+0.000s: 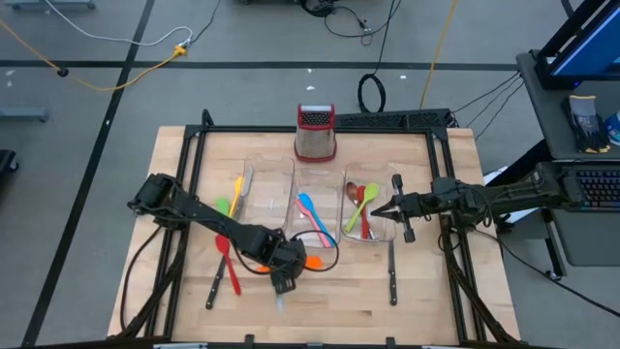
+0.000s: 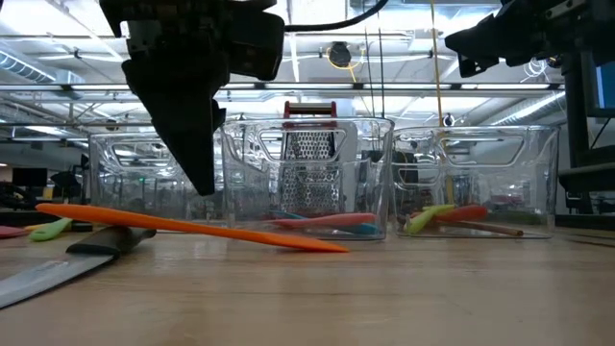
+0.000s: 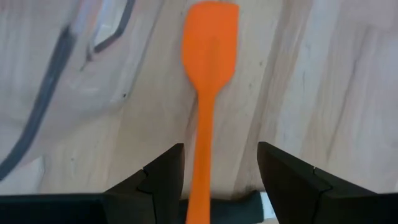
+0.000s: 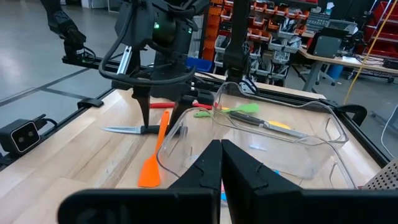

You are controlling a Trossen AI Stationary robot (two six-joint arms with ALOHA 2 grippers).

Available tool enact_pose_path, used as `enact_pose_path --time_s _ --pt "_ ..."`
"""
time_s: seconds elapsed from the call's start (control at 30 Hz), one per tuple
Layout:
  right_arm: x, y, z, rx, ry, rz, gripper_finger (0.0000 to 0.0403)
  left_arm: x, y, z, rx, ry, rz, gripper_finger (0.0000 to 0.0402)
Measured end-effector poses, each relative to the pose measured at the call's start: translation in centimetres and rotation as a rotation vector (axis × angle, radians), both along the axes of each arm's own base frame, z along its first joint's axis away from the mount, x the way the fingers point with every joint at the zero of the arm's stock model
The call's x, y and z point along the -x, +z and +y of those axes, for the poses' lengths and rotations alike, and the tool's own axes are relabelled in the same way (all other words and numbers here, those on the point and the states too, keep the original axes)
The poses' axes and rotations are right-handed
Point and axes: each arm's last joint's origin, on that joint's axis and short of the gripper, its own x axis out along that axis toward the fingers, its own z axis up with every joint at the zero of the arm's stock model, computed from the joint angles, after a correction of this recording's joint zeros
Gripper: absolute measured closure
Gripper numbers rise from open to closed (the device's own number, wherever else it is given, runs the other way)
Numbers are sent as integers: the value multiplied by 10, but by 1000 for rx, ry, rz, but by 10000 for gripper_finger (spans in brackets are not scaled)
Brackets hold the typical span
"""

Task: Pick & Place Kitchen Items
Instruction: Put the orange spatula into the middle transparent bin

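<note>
Orange spatula (image 3: 208,93) lies flat on the wooden table (image 1: 446,291), lower centre of the high view, just in front of the middle clear bin (image 1: 315,208). My left claw (image 1: 284,281) hangs over its handle end; in the left wrist view the handle runs straight between my two fingers (image 3: 155,186), which stand apart on either side of it, not gripping it. In the low view the spatula (image 2: 192,226) stretches across the left half of the frame, one end resting over a black-handled knife (image 2: 67,264) at lower left, and my left fingers point down just above it.

My right claw (image 1: 376,209) sits mid-right of the high view, over the right-hand bin (image 1: 373,179), fingers pressed together and holding nothing; the right wrist view shows them closed at bottom centre.

Other items:
- left bin (image 1: 257,174): empty
- middle bin: blue spoon (image 1: 312,215) and a pink one (image 1: 308,228)
- right bin: brown spoon (image 1: 353,194), green spoon (image 1: 364,202), red utensil (image 1: 364,225)
- on the table, left: yellow utensil, green utensil (image 1: 224,206), red spoon (image 1: 226,257), a knife (image 1: 213,289)
- on the table, right of centre: another knife (image 1: 392,276)

Steel grater (image 1: 315,133) with red top stands behind the bins, top centre.
</note>
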Motion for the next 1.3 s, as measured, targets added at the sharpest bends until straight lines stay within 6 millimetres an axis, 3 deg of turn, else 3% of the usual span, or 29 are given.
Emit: enact_pose_path --time_s 0.6,1.13,1.3 --pt "0 0 0 0 0 0 403 9 -7 -22 -57 55 -8 195" --pt "0 0 0 -19 -2 1 403 9 -17 -20 -149 78 14 195" --pt "0 0 0 -19 -2 1 403 6 -33 -20 -154 66 59 195"
